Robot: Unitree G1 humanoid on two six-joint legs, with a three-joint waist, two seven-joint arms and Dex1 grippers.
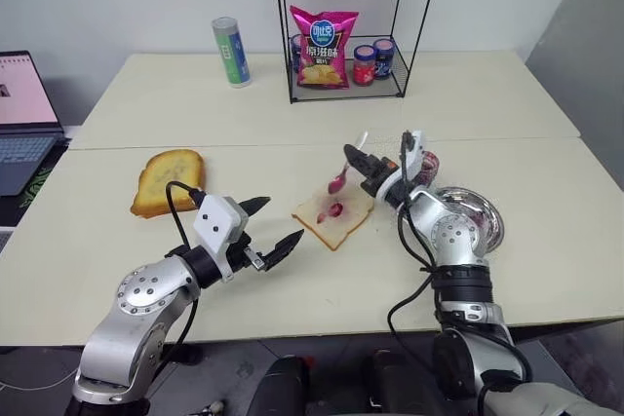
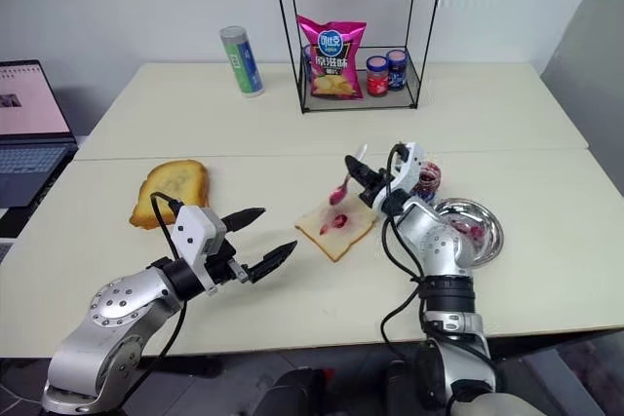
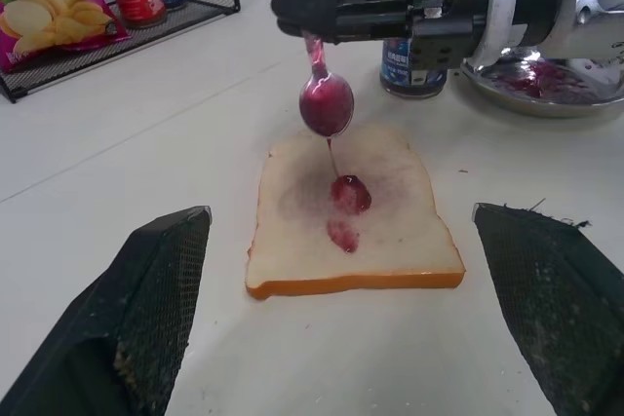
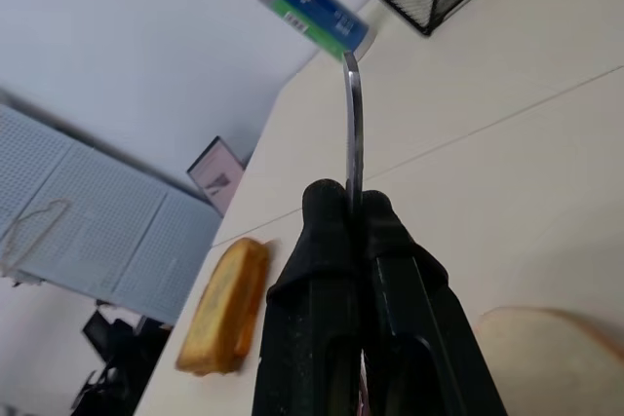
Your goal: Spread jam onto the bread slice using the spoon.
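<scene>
The pale bread slice (image 1: 322, 222) lies flat on the table in front of me, with two small blobs of jam (image 3: 351, 194) near its middle. My right gripper (image 1: 351, 153) is shut on the handle of the spoon (image 1: 340, 180), which hangs bowl-down just above the slice's far edge. The spoon's bowl (image 3: 326, 104) is coated in purple-red jam, and a thin strand runs down from it to the bread. To the left of the slice, at its near side, my left gripper (image 1: 283, 220) is open and holds nothing, its fingers (image 3: 146, 319) pointing at the slice.
A toasted golden slice (image 1: 168, 180) lies at the left. A jam-smeared steel dish (image 1: 475, 216) and a small jar (image 3: 409, 65) sit by my right arm. At the back stand a wire rack (image 1: 405, 17) with a chips bag (image 1: 323, 46) and jars (image 1: 365, 65), and a can (image 1: 231, 51). A laptop (image 1: 24, 114) is far left.
</scene>
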